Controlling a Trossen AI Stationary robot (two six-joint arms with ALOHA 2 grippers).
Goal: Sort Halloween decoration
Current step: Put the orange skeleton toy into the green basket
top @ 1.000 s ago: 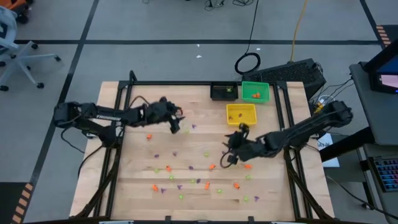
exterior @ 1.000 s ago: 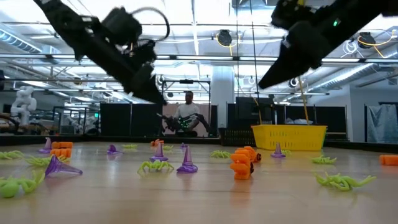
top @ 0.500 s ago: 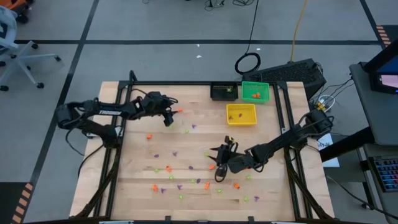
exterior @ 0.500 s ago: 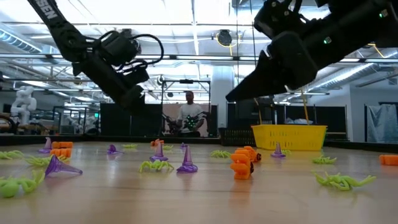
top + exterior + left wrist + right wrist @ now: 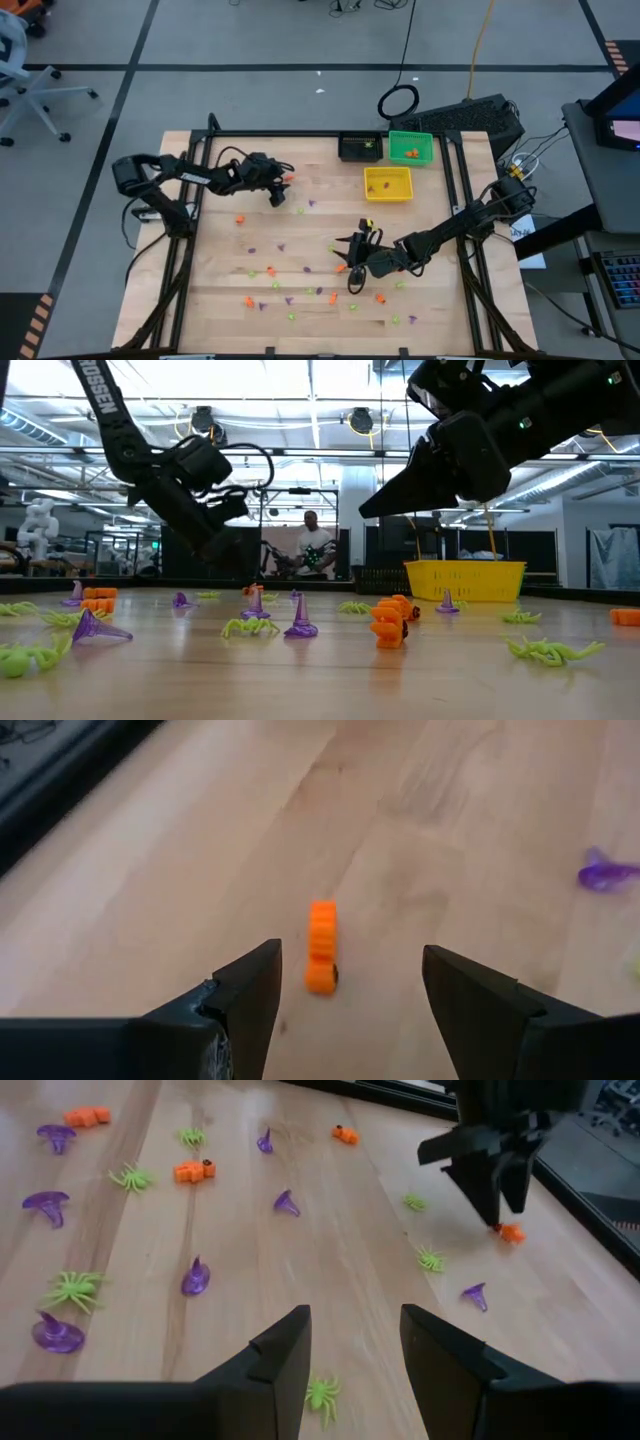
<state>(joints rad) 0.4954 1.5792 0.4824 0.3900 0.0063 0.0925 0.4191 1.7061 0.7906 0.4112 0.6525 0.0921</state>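
Left gripper lowered toward the table since 0.5 s ago | fingers spread, empty | orange trinket lies on the wood between the fingertips, long axis pointing ahead | right gripper released, empty, mid-table, farther off

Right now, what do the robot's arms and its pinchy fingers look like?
Both arms are dark, made of jointed segments. The left arm has white lettering and a looping black cable. Each gripper, left gripper and right gripper, has two flat, dark, wedge-shaped fingers.
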